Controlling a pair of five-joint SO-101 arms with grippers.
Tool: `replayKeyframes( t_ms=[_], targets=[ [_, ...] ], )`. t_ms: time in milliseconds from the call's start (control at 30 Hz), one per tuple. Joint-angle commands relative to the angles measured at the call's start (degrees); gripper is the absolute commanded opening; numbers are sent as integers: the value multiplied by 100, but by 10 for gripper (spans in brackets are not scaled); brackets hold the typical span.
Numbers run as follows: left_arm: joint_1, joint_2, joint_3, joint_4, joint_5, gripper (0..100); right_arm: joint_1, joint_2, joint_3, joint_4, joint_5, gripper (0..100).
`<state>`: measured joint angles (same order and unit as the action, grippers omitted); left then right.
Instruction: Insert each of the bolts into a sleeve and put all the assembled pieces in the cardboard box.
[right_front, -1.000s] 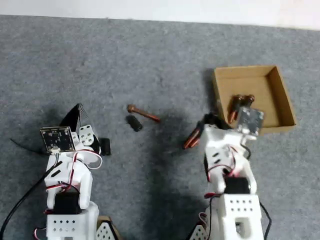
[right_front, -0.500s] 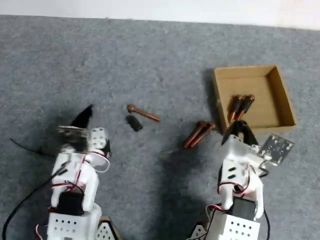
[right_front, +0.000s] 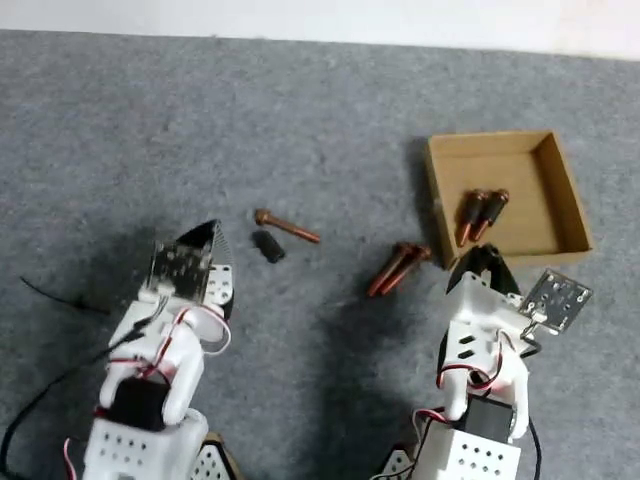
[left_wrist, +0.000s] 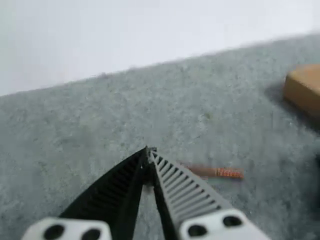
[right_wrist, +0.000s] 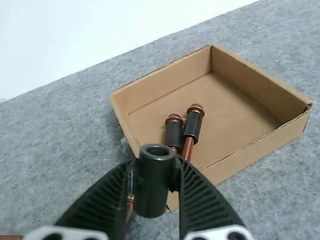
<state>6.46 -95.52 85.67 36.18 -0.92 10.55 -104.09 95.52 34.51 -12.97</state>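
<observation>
My right gripper (right_wrist: 152, 192) is shut on a black sleeve (right_wrist: 152, 177), held upright just short of the cardboard box (right_wrist: 150, 90). Two assembled pieces (right_wrist: 184, 127) lie inside that box. In the high view this gripper (right_front: 478, 262) sits at the near left corner of the box (right_front: 437, 190), beside two loose copper bolts (right_front: 398, 268). My left gripper (left_wrist: 149, 151) is shut with nothing in it and points at a single bolt (left_wrist: 212, 172). From above, the left gripper (right_front: 210, 230) is left of that bolt (right_front: 287, 226) and a loose black sleeve (right_front: 267, 246).
Grey mat covers the table. A pale wall or table edge runs along the far side. A black cable (right_front: 50, 296) trails left of the left arm. Open mat lies between the two arms and beyond the loose bolt.
The left arm has swung right and slightly back toward the single bolt, its wrist turning. The right arm shifted right from the two loose bolts to the box corner, then held.
</observation>
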Motion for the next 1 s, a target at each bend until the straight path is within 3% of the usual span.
replayKeyframes(
  t_ms=[0, 133, 333, 533, 667, 967],
  targets=[
    [66, 1912, -919, -677, -26, 7, 48, -127, 171, 13, 44, 5],
    [558, 3873, -1719, -1477, -26, 7, 31, -127, 180, 13, 44, 5],
    [1499, 6167, -2949, -1609, 53, 7, -180, -127, 180, 13, 88, 5],
    [1393, 7952, -4391, -1609, 1407, 8, -180, -127, 180, 13, 88, 5],
    [1349, 8426, -4655, -1538, 2004, 8, -180, -127, 180, 13, 88, 5],
    [1297, 8514, -4620, -1547, 2040, 7, -180, -127, 180, 13, 88, 5]
  ],
)
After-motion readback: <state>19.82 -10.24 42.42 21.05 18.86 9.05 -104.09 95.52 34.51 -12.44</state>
